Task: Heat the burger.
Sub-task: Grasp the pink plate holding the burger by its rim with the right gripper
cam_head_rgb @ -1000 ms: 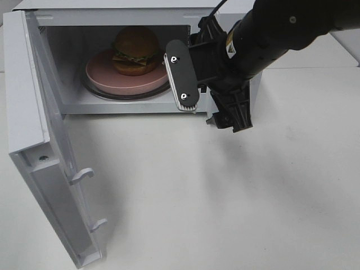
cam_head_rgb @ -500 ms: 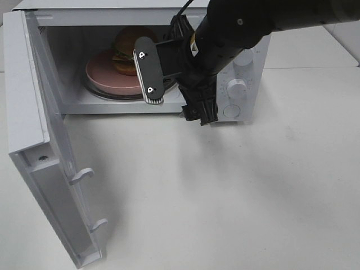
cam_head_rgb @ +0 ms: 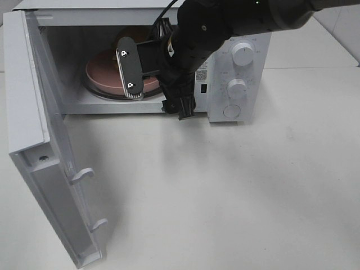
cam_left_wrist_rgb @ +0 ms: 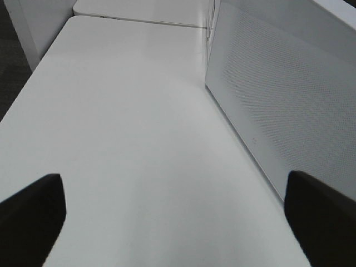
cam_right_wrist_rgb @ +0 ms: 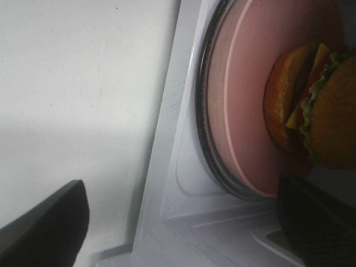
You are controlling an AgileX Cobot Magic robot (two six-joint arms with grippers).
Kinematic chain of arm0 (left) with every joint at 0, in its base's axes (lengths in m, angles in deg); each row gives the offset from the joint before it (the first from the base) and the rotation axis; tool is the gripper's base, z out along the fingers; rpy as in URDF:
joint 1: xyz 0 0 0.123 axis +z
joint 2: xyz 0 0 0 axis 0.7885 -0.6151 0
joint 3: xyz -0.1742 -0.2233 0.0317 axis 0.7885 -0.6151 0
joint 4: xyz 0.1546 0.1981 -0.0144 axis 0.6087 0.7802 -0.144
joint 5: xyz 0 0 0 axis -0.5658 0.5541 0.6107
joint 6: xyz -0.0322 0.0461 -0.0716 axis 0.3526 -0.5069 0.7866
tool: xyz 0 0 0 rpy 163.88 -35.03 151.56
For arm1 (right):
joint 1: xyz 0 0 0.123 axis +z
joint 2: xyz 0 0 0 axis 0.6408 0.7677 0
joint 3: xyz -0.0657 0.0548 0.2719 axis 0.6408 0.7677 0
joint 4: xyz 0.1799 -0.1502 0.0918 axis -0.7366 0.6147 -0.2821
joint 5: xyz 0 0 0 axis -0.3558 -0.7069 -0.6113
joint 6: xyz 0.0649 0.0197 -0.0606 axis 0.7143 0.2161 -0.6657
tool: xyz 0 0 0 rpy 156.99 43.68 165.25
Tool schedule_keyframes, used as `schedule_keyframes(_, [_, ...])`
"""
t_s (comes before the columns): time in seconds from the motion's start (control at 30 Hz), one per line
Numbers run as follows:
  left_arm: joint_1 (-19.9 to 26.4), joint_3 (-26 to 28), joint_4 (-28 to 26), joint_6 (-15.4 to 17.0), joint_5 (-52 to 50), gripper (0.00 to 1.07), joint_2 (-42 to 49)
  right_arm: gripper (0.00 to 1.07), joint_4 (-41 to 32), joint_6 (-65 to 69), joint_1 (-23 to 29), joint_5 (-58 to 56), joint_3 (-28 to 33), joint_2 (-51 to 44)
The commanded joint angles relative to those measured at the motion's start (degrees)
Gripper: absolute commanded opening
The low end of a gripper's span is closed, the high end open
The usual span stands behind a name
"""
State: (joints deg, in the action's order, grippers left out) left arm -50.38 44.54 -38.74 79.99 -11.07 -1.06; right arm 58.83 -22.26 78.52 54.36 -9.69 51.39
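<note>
Black left gripper hangs spread wide over the white table. The white microwave's door stands open; inside, the small brown-bunned burger sits on a round pink plate. Black right gripper, jaws apart and empty, is at the opening.

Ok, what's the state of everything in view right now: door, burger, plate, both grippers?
Microwave door: swung wide open.
Burger: sitting on the pink plate, inside the microwave.
Pink plate: resting on the glass turntable.
Right gripper: open, empty, at the cavity mouth in front of the plate.
Left gripper: open, empty, over the table beside the microwave's outer wall.
</note>
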Motion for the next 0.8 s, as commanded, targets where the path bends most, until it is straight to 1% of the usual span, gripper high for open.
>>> schedule_keyframes(0.03, [0.11, -0.06, -0.06, 0.06, -0.52, 1.00, 0.86, 0.89, 0.17, 0.92, 0.17, -0.11, -2.98, 2.86])
schedule_keyframes(0.27, [0.11, -0.06, -0.06, 0.06, -0.52, 1.00, 0.86, 0.88, 0.17, 1.32, 0.17, -0.17, -6.65, 6.30])
schedule_keyframes(0.3, [0.11, -0.06, -0.06, 0.06, -0.52, 1.00, 0.86, 0.87, 0.17, 1.83, 0.17, -0.23, -8.08, 7.62])
schedule_keyframes(0.33, [0.11, -0.06, -0.06, 0.06, -0.52, 1.00, 0.86, 0.87, 0.17, 1.83, 0.17, -0.23, -8.08, 7.62])
schedule_keyframes(0.5, [0.11, -0.06, -0.06, 0.06, -0.52, 1.00, 0.86, 0.87, 0.40, 1.95, 0.06, -0.97, -12.32, 11.52])
schedule_keyframes(0.53, [0.11, -0.06, -0.06, 0.06, -0.52, 1.00, 0.86, 0.87, 0.40, 1.95, 0.06, -0.97, -12.32, 11.52])
schedule_keyframes(0.57, [0.11, -0.06, -0.06, 0.06, -0.52, 1.00, 0.86, 0.86, 0.40, 1.95, 0.00, -1.60, -13.87, 12.95])
schedule_keyframes(0.7, [0.11, -0.06, -0.06, 0.06, -0.52, 1.00, 0.86, 0.86, 0.40, 1.95, 0.00, -1.66, -15.93, 14.55])
schedule_keyframes(0.77, [0.11, -0.06, -0.06, 0.06, -0.52, 1.00, 0.86, 0.85, 0.40, 1.95, 0.00, -2.18, -18.33, 16.21])
schedule_keyframes(0.8, [0.11, -0.06, -0.06, 0.06, -0.52, 1.00, 0.86, 0.85, 0.40, 1.95, 0.00, -2.18, -18.33, 16.21])
